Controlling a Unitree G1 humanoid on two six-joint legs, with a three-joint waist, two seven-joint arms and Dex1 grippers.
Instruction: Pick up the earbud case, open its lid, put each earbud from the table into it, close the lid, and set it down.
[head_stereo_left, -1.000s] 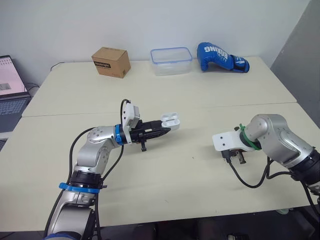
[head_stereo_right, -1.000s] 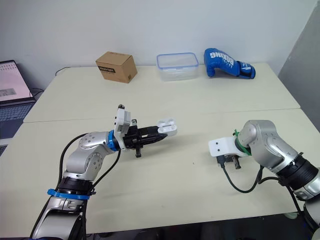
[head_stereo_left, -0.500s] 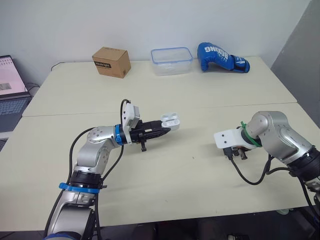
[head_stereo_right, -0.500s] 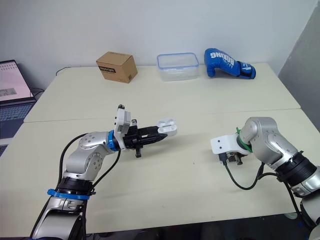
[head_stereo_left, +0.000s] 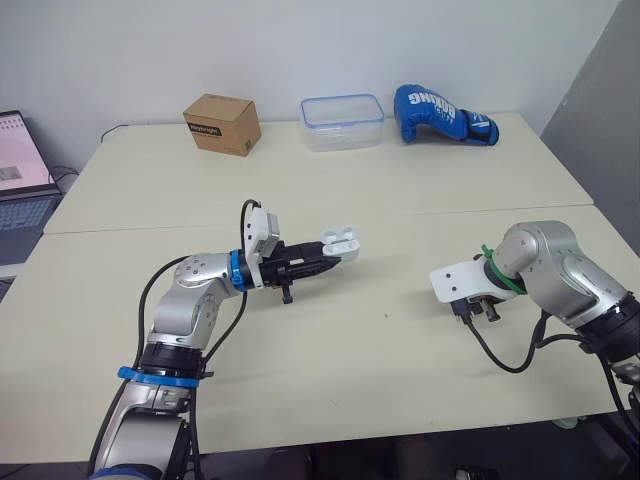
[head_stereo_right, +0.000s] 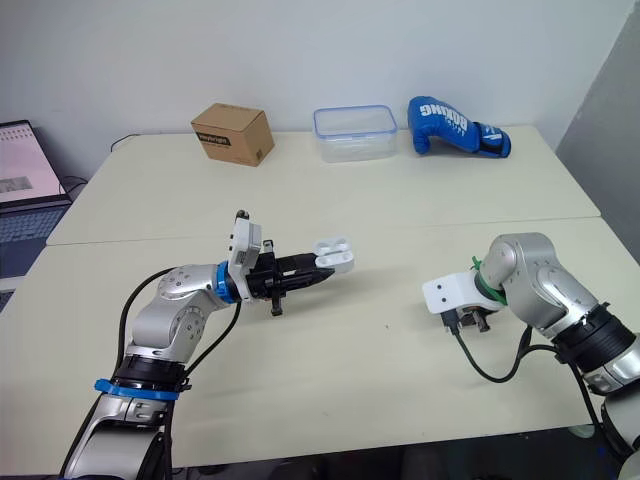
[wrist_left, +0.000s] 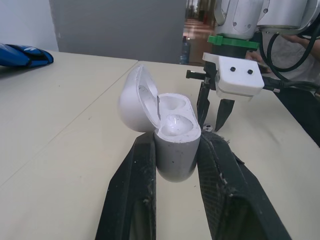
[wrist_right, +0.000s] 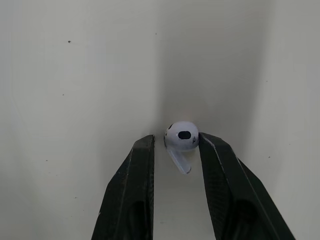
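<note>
Earbud case (wrist_left: 172, 135): I'm clamping it lid-open for loading in left gripper (wrist_left: 174, 145); right gripper (head_stereo_left: 477, 313), 3 o'clock, is straddling earbud (wrist_right: 181, 136), grip unclear.

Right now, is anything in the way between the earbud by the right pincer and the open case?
Nothing visible is. The earbud sits at the right pincer, the case is held lid-open in the left pincer, and bare table lies between them.

Open table (head_stereo_left: 400, 250) right of held earbud case (head_stereo_left: 341, 240), box (head_stereo_left: 222, 124), container (head_stereo_left: 343, 122), boxing glove (head_stereo_left: 440, 115) along far edge
</note>
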